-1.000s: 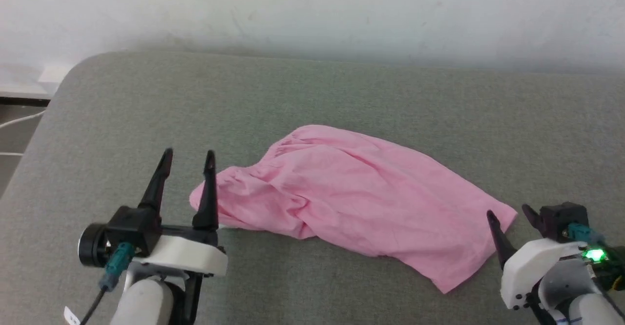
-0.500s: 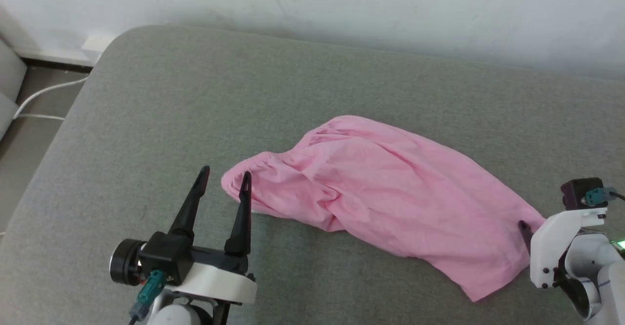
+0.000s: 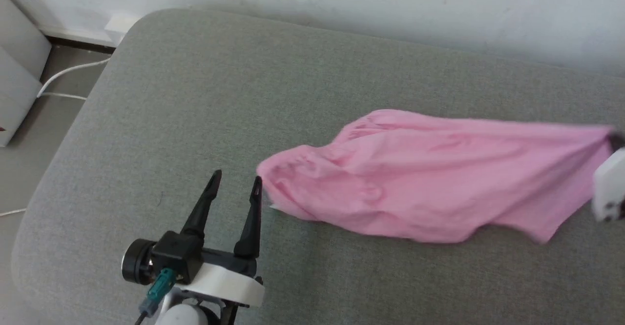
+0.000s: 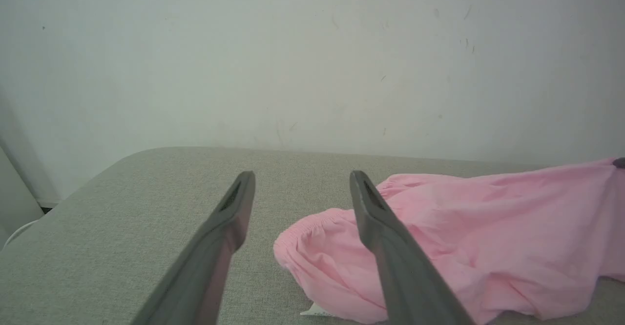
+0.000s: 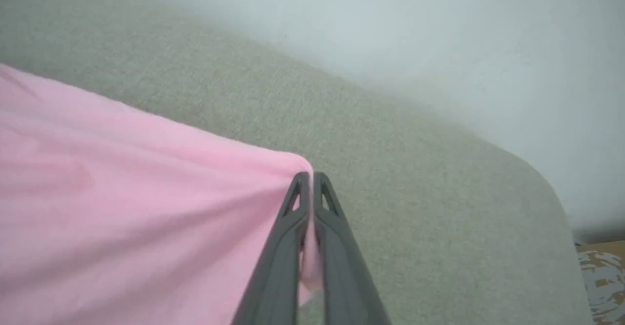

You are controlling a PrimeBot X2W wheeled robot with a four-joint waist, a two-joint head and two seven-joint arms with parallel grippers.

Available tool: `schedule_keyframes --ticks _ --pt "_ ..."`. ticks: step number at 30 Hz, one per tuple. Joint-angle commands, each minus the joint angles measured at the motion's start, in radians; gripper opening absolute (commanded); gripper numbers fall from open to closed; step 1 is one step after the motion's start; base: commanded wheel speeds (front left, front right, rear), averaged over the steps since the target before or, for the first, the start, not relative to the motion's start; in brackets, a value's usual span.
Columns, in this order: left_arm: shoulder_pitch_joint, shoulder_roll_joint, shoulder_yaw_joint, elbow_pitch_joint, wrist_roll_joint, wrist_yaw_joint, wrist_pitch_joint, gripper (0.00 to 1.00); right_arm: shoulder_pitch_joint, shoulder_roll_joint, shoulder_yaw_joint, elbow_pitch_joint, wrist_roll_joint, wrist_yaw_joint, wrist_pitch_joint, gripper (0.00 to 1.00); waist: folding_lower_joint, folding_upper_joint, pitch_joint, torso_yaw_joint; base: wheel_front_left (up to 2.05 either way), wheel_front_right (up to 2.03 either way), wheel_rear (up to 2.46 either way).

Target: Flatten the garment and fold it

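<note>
The light-pink garment lies crumpled on the grey padded surface, stretched toward the right. A small white label peeks out under its left end. My left gripper stands open just left of the garment's left end, its right finger over the gathered edge of the garment in the left wrist view. My right gripper is shut on a corner of the garment, lifting it off the surface; its white body shows at the head view's right edge.
The grey padded surface runs back to a pale wall. Its rounded left edge drops to a floor with a white cable and a pale box. In the right wrist view the surface's right edge curves away.
My right gripper has closed on the garment's right corner and pulled it up and to the right, stretching the cloth. The camera has turned left; the left gripper stays open by the left end.
</note>
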State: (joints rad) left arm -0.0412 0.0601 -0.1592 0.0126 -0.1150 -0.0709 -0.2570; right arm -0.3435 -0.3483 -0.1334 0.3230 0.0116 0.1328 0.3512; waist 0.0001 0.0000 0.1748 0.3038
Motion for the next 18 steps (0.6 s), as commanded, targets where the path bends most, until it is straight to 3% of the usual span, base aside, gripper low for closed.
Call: schedule_keyframes --ticks 1,7,13,14,15,18 --pt "-0.015 -0.006 -0.006 0.004 0.004 -0.008 -0.005 1.0 -0.055 -0.027 -0.034 -0.005 -0.029 -0.002 -0.02 0.0 -0.0001 0.0 0.004 0.013 0.0 0.0 0.0" --pt "-0.02 -0.009 -0.021 0.005 -0.009 -0.009 -0.005 1.0 -0.142 -0.076 -0.176 0.033 -0.151 -0.002 -0.038 0.0 -0.0001 0.0 0.018 0.037 0.0 0.0 0.0" --pt "-0.022 -0.01 -0.035 0.01 -0.026 -0.003 -0.005 1.0 -0.123 -0.03 -0.222 0.117 -0.213 -0.002 -0.003 0.0 -0.0001 0.0 0.025 0.038 0.0 0.0 0.0" --pt "-0.023 -0.01 -0.037 0.011 -0.028 -0.001 -0.005 1.0 -0.114 -0.018 -0.218 0.132 -0.215 -0.002 -0.003 0.39 -0.0001 0.0 0.025 0.035 0.0 0.0 0.0" --pt "-0.025 -0.01 -0.039 0.013 -0.031 0.0 -0.005 1.0 -0.108 -0.008 -0.217 0.147 -0.217 -0.002 -0.008 1.0 -0.0001 0.0 0.023 0.031 0.0 0.0 0.0" --pt "-0.028 -0.01 -0.042 0.024 -0.039 -0.003 -0.005 1.0 -0.1 0.022 -0.195 0.179 -0.205 -0.002 -0.05 1.0 -0.0001 0.0 0.013 0.01 0.0 0.0 0.0"
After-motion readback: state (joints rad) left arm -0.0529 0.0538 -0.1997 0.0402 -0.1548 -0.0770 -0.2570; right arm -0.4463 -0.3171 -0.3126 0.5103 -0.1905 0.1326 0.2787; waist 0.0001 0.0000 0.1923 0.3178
